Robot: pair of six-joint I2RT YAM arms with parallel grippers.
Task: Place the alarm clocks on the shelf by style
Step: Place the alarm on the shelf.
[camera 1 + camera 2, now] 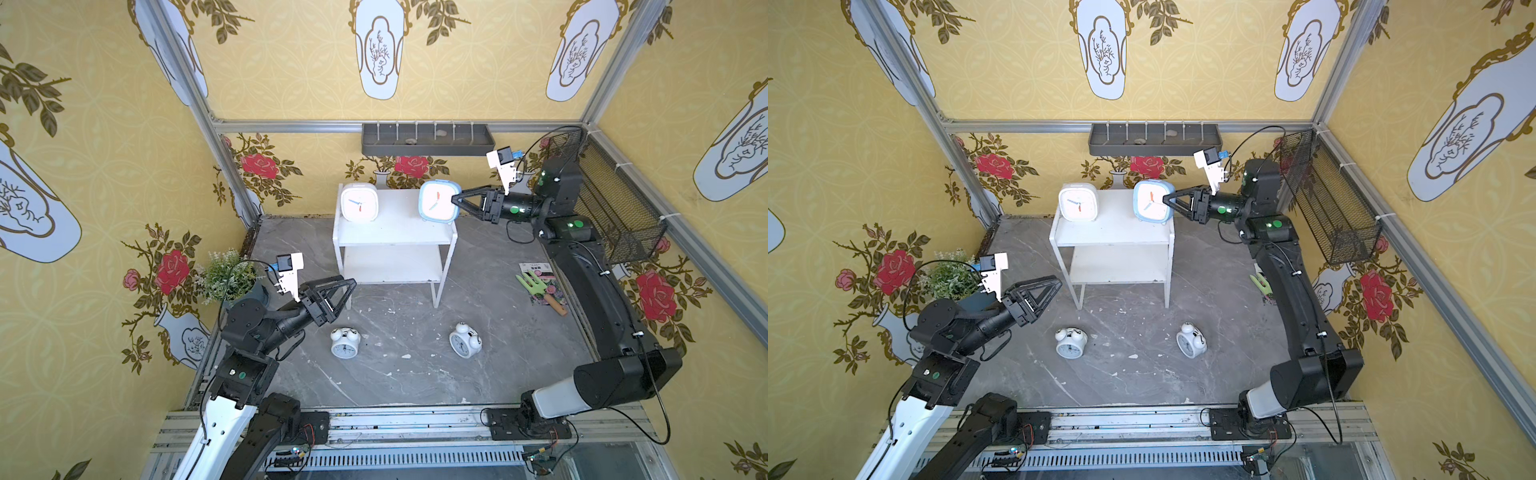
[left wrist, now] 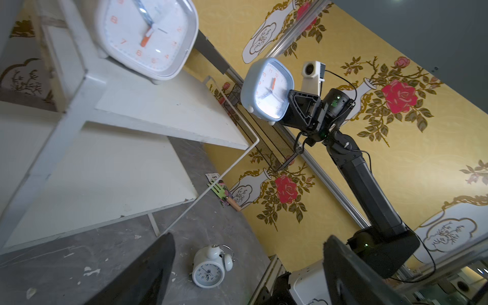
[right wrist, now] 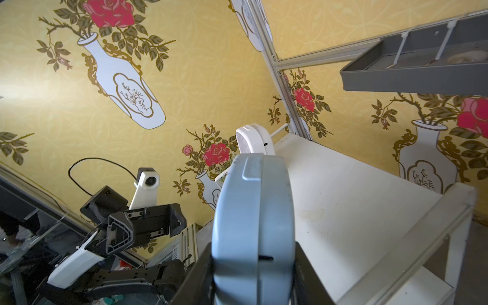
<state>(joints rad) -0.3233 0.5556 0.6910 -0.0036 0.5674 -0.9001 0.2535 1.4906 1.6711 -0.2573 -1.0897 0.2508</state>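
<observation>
The white two-tier shelf (image 1: 395, 237) (image 1: 1113, 235) stands at the back middle of the grey floor. A white rounded-square alarm clock (image 1: 359, 202) (image 1: 1079, 202) (image 2: 148, 37) stands on the left end of its top board. My right gripper (image 1: 457, 198) (image 1: 1168, 199) (image 3: 253, 250) is shut on the light blue rounded-square clock (image 1: 437, 201) (image 3: 253, 211), upright over the board's right end; I cannot tell if its feet touch. Two round white twin-bell clocks (image 1: 345, 343) (image 1: 465, 340) lie on the floor in front. My left gripper (image 1: 347, 286) (image 2: 249, 240) hangs open and empty by the shelf's front-left leg.
A potted plant (image 1: 226, 274) stands at the left wall behind my left arm. A green garden fork (image 1: 540, 284) lies on a seed packet right of the shelf. A grey wall tray (image 1: 428, 139) hangs above the shelf, a black mesh basket (image 1: 615, 208) on the right wall.
</observation>
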